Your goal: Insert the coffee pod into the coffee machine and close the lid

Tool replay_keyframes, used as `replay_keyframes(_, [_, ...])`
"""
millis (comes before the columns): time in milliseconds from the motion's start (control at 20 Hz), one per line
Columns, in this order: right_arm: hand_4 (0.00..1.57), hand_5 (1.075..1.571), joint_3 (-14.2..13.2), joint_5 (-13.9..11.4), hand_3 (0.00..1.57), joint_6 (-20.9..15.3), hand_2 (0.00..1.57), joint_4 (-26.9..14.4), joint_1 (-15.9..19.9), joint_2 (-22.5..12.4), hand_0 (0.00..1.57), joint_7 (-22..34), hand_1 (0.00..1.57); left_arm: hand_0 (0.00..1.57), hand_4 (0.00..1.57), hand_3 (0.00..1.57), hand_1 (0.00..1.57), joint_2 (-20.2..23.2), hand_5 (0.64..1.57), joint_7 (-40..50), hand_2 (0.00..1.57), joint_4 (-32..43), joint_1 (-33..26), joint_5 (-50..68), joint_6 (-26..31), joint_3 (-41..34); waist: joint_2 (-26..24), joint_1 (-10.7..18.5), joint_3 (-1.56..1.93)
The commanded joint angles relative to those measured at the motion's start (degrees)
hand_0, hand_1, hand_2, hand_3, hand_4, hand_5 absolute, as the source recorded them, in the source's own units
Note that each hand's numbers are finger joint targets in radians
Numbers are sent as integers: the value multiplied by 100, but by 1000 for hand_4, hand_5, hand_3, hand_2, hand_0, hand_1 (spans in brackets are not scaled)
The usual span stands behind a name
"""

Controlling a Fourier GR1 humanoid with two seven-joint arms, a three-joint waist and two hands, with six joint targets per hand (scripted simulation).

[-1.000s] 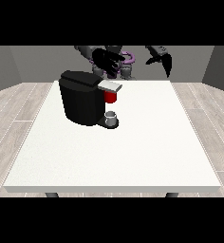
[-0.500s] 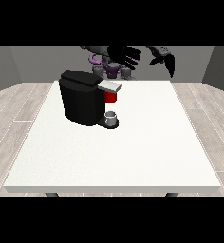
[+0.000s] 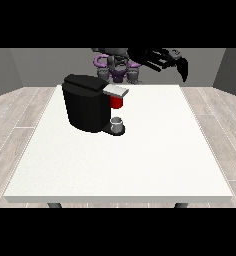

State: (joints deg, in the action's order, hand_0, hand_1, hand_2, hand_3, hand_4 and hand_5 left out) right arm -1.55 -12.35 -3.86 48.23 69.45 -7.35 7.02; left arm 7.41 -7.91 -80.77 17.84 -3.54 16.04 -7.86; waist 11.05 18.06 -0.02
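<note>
**Coffee pod seated, lid looks down, hands high at the back**

Coffee pod, a small red capsule [image 3: 117, 102], sits in the black box-shaped coffee machine [image 3: 87, 102] on the white desk [image 3: 140, 160], just under the grey flat lid [image 3: 116, 90], which looks lowered. A small grey cup [image 3: 118, 123] stands on the machine's base; its contents cannot be told. Beyond, the hand at the view's right [image 3: 160, 58] hovers with fingers spread, clamped on nothing. The other hand cannot be made out. Risk: a lid not fully latched.
</note>
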Motion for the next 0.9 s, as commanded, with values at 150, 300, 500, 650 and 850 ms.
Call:
replay_keyframes(150, [0,1571,-88,-209,0,-167,0,-285,656,-138,0,-172,0,0,418,0,0,124,1571,-57,0,-103,320,150,167,-28,512,394,-1])
replay_keyframes(300, [0,1571,-175,-178,0,-75,0,-435,963,-201,0,-26,0,0,352,0,0,65,1571,-243,0,-54,330,80,181,91,624,458,-2])
replay_keyframes(500, [0,1571,-339,-135,0,-199,0,-663,846,-224,0,-247,0,0,203,0,0,20,1571,18,0,-320,219,123,213,191,604,670,0])
replay_keyframes(650, [0,1571,-426,17,0,-108,0,-677,991,-95,0,-284,0,0,328,0,0,19,1571,-8,0,-194,429,84,83,130,747,515,0])
replay_keyframes(850, [98,1571,-460,15,0,121,0,-803,1209,-295,0,-440,0,0,318,0,0,-18,1571,98,0,-254,686,167,95,150,938,508,0])
